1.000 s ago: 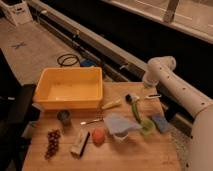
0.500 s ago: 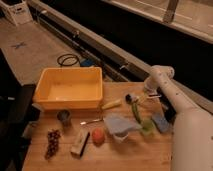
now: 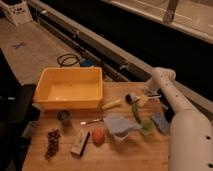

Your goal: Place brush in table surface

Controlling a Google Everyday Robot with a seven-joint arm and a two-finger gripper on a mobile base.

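The brush (image 3: 131,98) has its dark round head low over the table surface (image 3: 125,155), near the far right edge. Its thin whitish handle runs right past my gripper (image 3: 143,99). The gripper sits over the brush's middle, at the tip of the white arm (image 3: 170,95) that comes in from the right. I cannot tell whether the brush head touches the wood.
A yellow tub (image 3: 70,90) stands at the back left. A long green stick (image 3: 136,111), a blue cloth (image 3: 120,125), a blue sponge (image 3: 161,122), an orange ball (image 3: 98,136), a white-and-black block (image 3: 80,142), grapes (image 3: 52,142) and a dark cup (image 3: 64,117) lie on the table.
The arm's forearm has swung in over the table's right side and fills more of the view. The gripper has shifted slightly left and down by the brush. The brush head has barely moved.
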